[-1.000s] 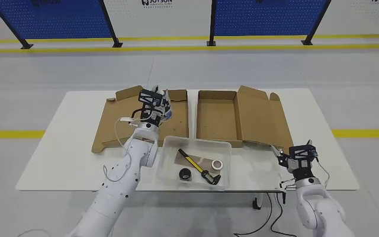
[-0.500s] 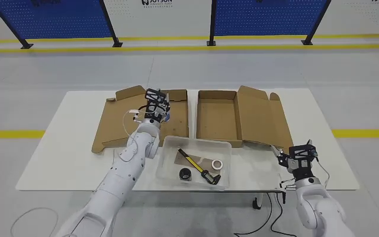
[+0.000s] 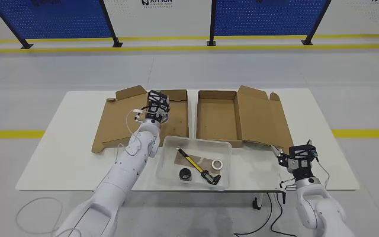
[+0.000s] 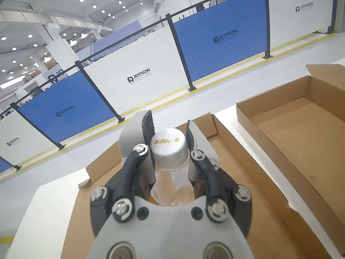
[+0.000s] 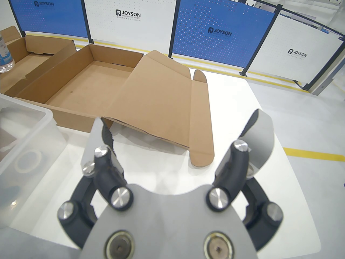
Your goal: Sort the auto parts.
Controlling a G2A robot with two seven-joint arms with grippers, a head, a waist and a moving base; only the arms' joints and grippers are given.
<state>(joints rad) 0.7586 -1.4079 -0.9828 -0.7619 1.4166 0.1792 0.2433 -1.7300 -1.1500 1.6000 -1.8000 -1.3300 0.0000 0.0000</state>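
Jaws of the left gripper [image 4: 167,129] are clamped on the neck of a clear bottle [image 4: 169,173], held roughly upright over the left box [image 3: 115,121]. Over the last second that arm has stretched farther across the box, so a drop there looks close. Right gripper [image 5: 179,136] rests spread wide and empty near the table [image 3: 65,148] edge, beside the right box [image 5: 89,82]. Other parts lie in the bin [image 3: 195,139]. Yellow print marks the cap [image 4: 168,144]; fence panels [image 4: 215,41] bear logos.
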